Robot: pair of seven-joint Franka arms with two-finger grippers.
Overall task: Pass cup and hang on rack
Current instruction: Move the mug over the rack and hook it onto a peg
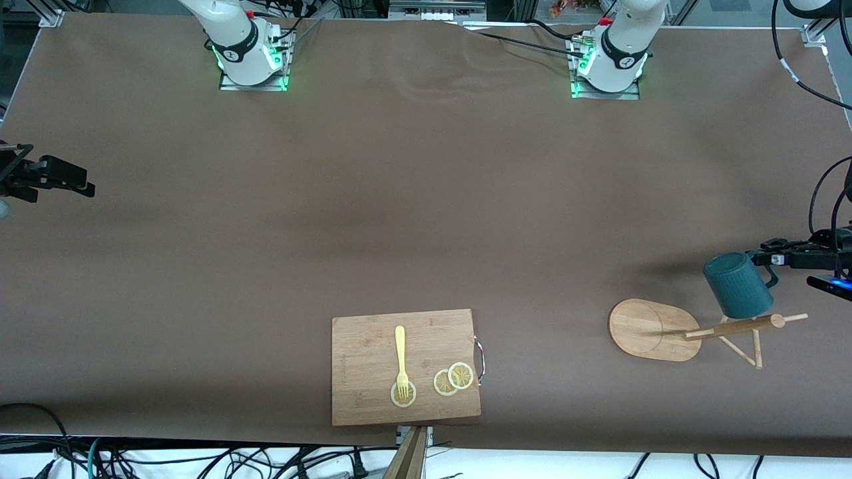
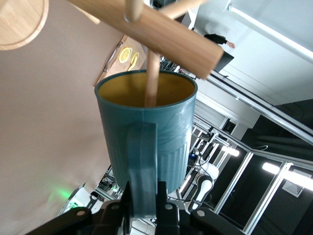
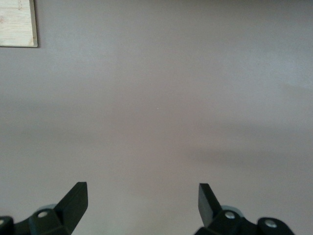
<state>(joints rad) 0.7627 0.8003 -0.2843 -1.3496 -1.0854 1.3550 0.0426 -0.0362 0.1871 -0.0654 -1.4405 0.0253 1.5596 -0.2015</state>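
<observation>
Left wrist view shows the left gripper (image 2: 144, 208) with its fingers (image 2: 128, 203) squeezed tight on the loop handle of the cup (image 2: 146, 142). The cup is up in the air, tipped on its side, with its yellow inside facing the rack (image 1: 692, 329). One thin peg (image 2: 152, 78) of the rack looks like it pokes into the cup's open mouth, though I cannot tell if it touches the wall. The round post (image 2: 161, 34) crosses just above the rim.

In the front view, the cup hangs over the rack, at the left arm's end of the table (image 1: 399, 199). The handle is not on a peg.

The right gripper (image 3: 142, 200) is at the right arm's end of the table, over bare table. Its fingers are spread wide and hold nothing. That arm waits.

So the passing part looks done, because the left gripper has the cup. What is left, I think, is to slip the handle over a peg and let go.

A cutting board (image 1: 406, 366) with a fork (image 1: 401, 356) and lemon slices (image 1: 454, 379) lies nearer the front camera.
</observation>
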